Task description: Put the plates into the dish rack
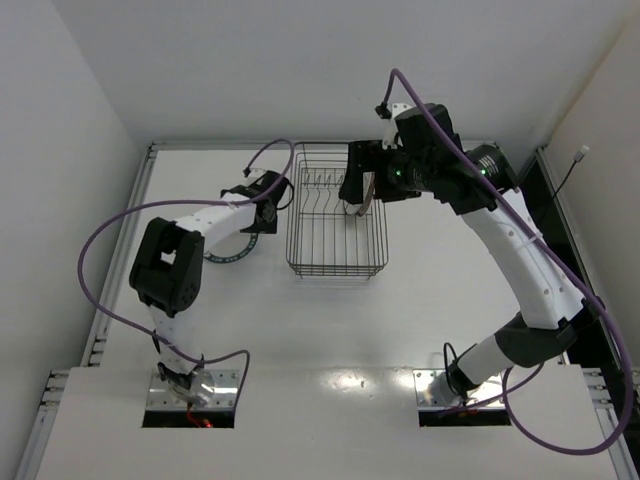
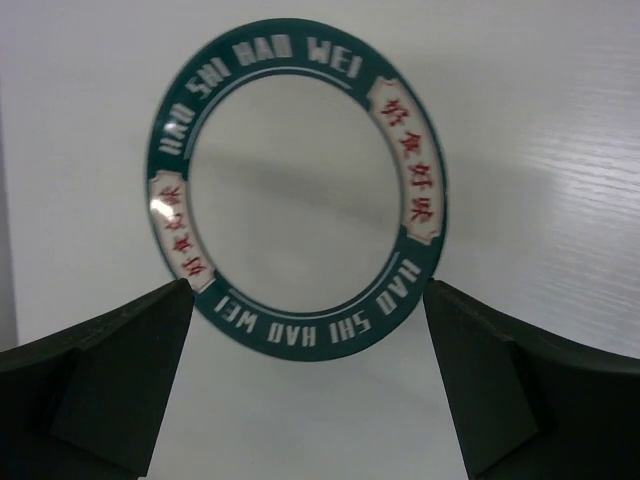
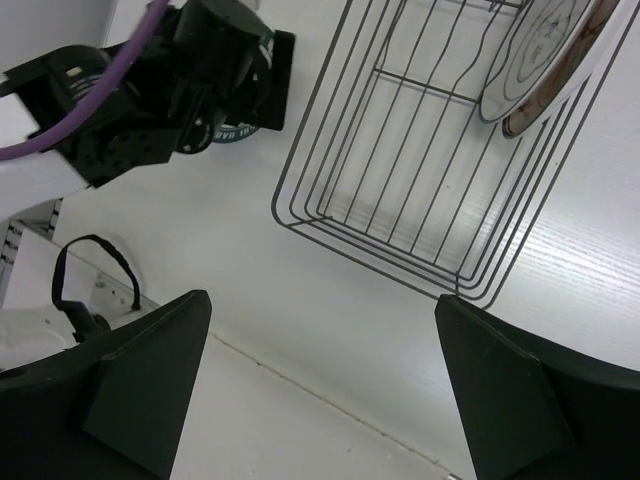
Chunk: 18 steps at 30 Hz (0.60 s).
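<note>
A white plate with a dark teal lettered ring (image 2: pixel 300 190) lies flat on the table left of the dish rack, partly under my left arm in the top view (image 1: pixel 225 252). My left gripper (image 2: pixel 308 292) is open and empty above that plate. A second plate (image 3: pixel 535 55), white with a grey ring and brownish rim, stands on edge in the black wire dish rack (image 3: pixel 360 255) at its far right side (image 1: pixel 362 195). My right gripper (image 3: pixel 322 300) is open and empty, raised above the rack (image 1: pixel 358 185).
The rack (image 1: pixel 335 255) sits mid-table at the back. My left arm's black wrist (image 3: pixel 150 90) is close to the rack's left side. Purple cables loop off both arms. White walls close in the table on the left and right.
</note>
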### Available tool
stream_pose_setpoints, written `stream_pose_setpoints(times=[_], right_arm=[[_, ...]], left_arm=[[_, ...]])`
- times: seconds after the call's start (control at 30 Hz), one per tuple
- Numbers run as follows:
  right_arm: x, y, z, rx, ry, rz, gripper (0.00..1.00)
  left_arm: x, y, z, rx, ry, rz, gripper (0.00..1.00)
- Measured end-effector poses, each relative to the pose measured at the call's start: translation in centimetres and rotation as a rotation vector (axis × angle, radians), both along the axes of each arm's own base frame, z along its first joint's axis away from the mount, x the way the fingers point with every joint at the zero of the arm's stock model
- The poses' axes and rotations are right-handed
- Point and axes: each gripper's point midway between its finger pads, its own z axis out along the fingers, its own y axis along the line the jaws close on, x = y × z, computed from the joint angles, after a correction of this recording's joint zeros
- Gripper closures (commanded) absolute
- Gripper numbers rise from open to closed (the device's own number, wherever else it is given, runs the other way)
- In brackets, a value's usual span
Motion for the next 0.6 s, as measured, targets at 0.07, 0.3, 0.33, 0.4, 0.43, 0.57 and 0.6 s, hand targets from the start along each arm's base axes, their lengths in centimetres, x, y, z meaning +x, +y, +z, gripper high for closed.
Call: stream_pose_setpoints(times=[0.07,0.3,0.33,0.4,0.43,0.57,0.6], right_arm=[[-0.1,-0.1,0.0,-0.002,-0.002,0.016,0.07],[-0.3,-0.5,-0.7,-0.039,0.013,0.052,0.06],[-0.3,-0.6,-0.8,-0.043,0.014,0.054,0.06],[-0.3,-0.7,-0.9,-0.049,0.019,0.06,0.06],[-0.3,-0.9,-1.1,-0.055,0.022,0.063,0.06],[-0.3,-1.2,-1.5,-0.069,0.038,0.069,0.06],[-0.3,-1.3,-1.6,-0.072,0.043,0.07,0.06]], left_arm=[[0.7,-0.9,-1.3,-0.02,0.026,-0.041,0.0],[1.8,-2.1,-5.4,-0.032,0.142,-0.105,0.1],[2.2,-2.2,-5.4,-0.033,0.15,-0.102,0.13],[3.3,-2.2,-5.6,-0.048,0.147,-0.086,0.23],[3.6,-2.2,-5.6,-0.058,0.146,-0.078,0.26],[4.1,-1.5,-6.1,-0.071,0.151,-0.035,0.5],[4.1,-1.4,-6.2,-0.07,0.154,-0.031,0.59]])
